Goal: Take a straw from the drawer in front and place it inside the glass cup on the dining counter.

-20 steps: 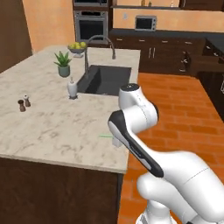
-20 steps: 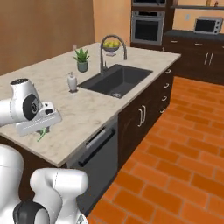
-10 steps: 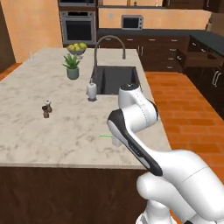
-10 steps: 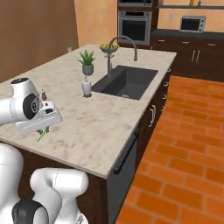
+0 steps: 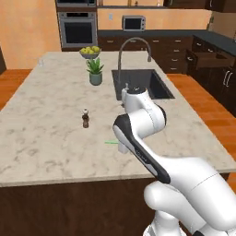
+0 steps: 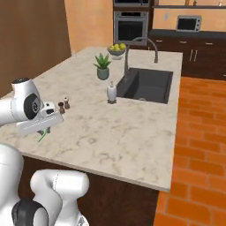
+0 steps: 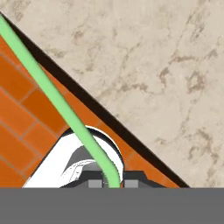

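One straw (image 7: 57,103), green, runs from the one gripper (image 7: 113,183). On the single cream counter (image 5: 50,124) stand one potted plant (image 5: 95,71), one bowl of fruit (image 5: 90,52), one soap bottle (image 6: 112,92) and two small shakers (image 6: 64,105), which read as one in the left view. The counter holds one sink (image 6: 148,84) with one faucet (image 5: 131,50). Along the back wall sit one oven (image 5: 77,30) and one microwave (image 5: 132,22). One drawer (image 5: 211,59) stands open at right.
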Available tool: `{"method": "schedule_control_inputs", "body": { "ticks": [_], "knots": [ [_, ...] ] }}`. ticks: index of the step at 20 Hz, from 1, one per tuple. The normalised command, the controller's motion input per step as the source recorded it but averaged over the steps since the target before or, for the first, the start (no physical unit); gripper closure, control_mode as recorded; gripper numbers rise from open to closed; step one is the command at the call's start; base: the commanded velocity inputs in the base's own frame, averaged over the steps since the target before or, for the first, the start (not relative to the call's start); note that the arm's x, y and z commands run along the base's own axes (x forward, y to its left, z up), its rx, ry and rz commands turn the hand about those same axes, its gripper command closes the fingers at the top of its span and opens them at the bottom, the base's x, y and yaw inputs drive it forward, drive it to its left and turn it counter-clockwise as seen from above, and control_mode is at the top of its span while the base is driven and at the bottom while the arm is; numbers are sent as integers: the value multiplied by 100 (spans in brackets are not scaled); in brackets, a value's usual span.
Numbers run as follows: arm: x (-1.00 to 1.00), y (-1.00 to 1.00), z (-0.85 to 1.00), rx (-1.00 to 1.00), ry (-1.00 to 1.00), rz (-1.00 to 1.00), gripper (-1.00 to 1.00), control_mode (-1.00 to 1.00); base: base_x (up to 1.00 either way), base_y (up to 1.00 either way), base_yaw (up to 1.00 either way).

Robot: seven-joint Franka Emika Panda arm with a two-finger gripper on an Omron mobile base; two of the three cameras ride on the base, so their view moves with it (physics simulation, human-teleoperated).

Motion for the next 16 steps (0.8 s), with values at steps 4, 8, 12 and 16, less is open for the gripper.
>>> {"method": "schedule_control_inputs", "body": {
  "ticks": [4, 8, 12, 16],
  "knots": [
    [0, 0, 0, 0, 0, 0, 100, 100, -32, 100, -21],
    [0, 0, 0, 0, 0, 0, 100, 100, -23, 100, -21],
    [0, 0, 0, 0, 0, 0, 100, 100, 0, 100, -23],
    [0, 0, 0, 0, 0, 0, 100, 100, 0, 100, -24]
  ]
}}
